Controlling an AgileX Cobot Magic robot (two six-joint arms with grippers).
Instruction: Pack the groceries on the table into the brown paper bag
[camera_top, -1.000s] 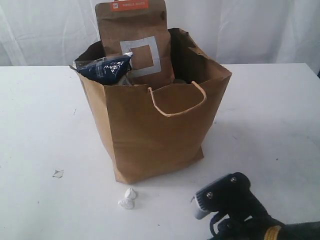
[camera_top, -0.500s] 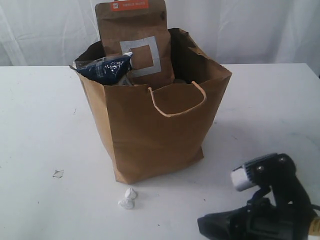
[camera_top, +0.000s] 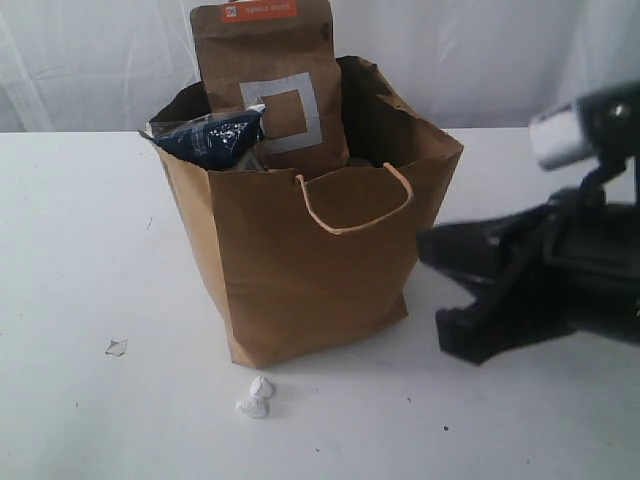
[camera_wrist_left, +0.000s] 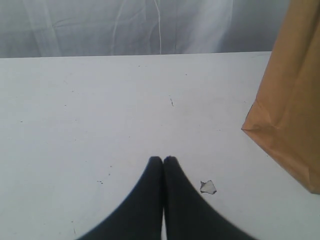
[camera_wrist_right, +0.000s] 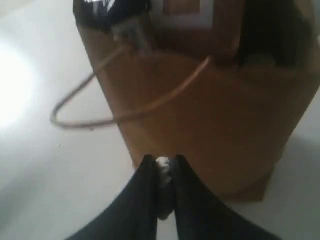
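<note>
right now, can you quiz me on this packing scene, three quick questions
1. True or false: the brown pouch stands in the paper bag.
2. What lies on the table in front of the bag? A) a can B) white crumbs C) a spoon
3. Fill in: the left tool is ____ (open or shut).
Key: 1 true; 2 B; 3 shut.
</note>
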